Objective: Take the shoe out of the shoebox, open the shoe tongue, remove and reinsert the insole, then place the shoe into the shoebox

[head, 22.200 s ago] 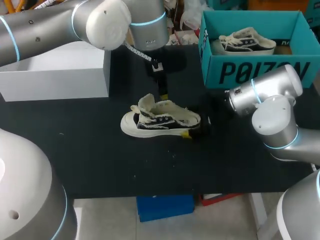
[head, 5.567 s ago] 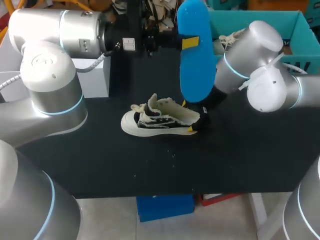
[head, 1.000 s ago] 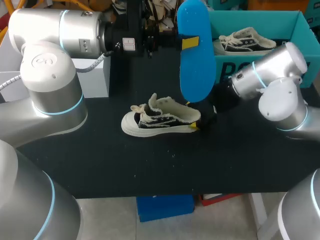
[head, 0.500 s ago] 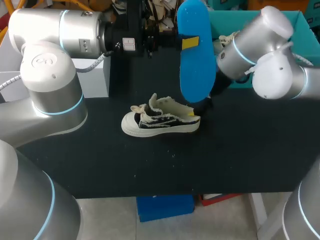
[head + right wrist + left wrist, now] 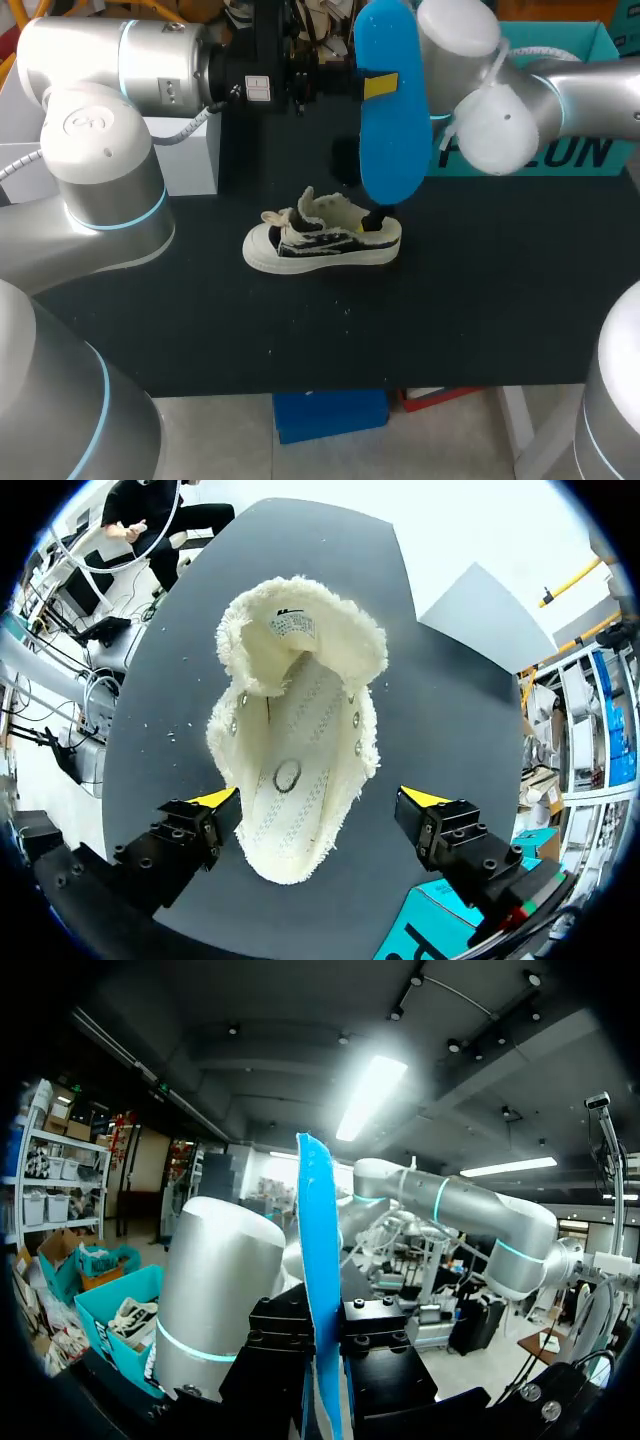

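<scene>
1. Shoe point(image 5: 320, 240): lies on its sole at the centre of the worktop point(image 5: 480, 300), toe toward 9 o'clock, heel toward 3 o'clock. The tongue point(image 5: 300, 630) is folded forward toward the toe, and the stitched inner base shows through the opening.
2. Insole point(image 5: 392, 140): blue, held upright in the air at 1 o'clock from the shoe, above its heel and clear of it.
3. Left gripper point(image 5: 370, 86): clamped on the insole. The left wrist view shows the insole edge-on, with one finger pressed to each face.
4. Right gripper point(image 5: 320, 800): directly above the shoe's heel, pointing down. Its fingers are spread apart, one on each side of the heel, and the shoe is not gripped.
5. Shoebox point(image 5: 585, 150): teal, at 2 o'clock from the shoe, partly hidden by the right arm. A second shoe point(image 5: 128, 1315) lies inside it.
6. White box point(image 5: 185, 150): at 10 o'clock from the shoe.
</scene>
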